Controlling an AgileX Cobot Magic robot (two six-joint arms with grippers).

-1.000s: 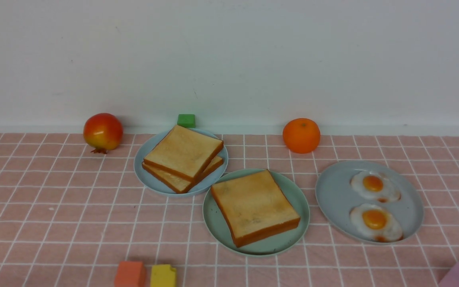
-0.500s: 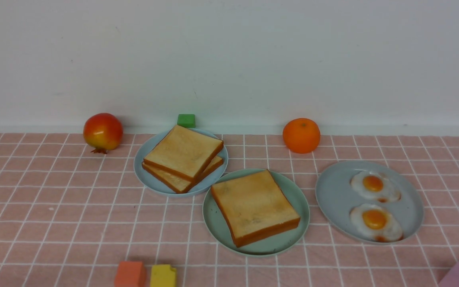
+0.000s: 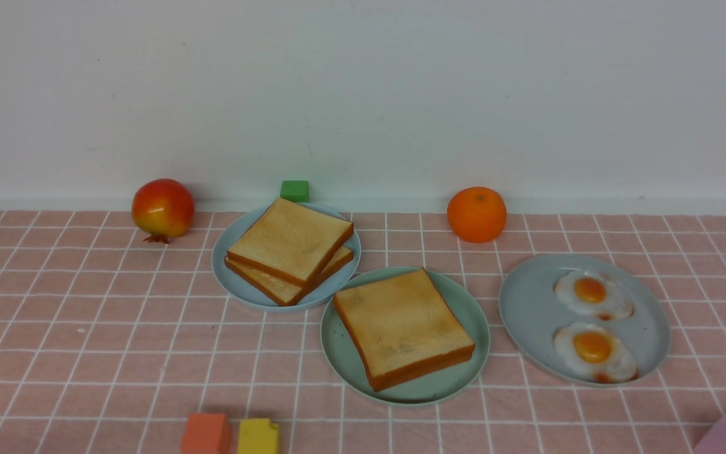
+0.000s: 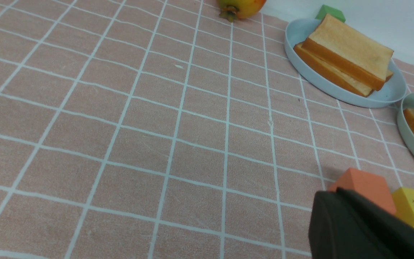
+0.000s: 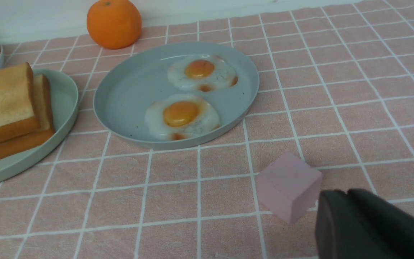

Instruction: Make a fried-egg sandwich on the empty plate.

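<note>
Neither arm shows in the front view. Each wrist view catches only 1 dark edge: the left gripper (image 4: pixel 358 226), jaws closed, and the right gripper (image 5: pixel 368 225), its jaw gap hidden.

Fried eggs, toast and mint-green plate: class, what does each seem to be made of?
Fried eggs: probably glossy moulded plastic or rubber; the yolks shine.
Toast: likely matte foam, thick with uniform crust.
Mint-green plate: seemingly smooth plastic, faintly sheened.
</note>
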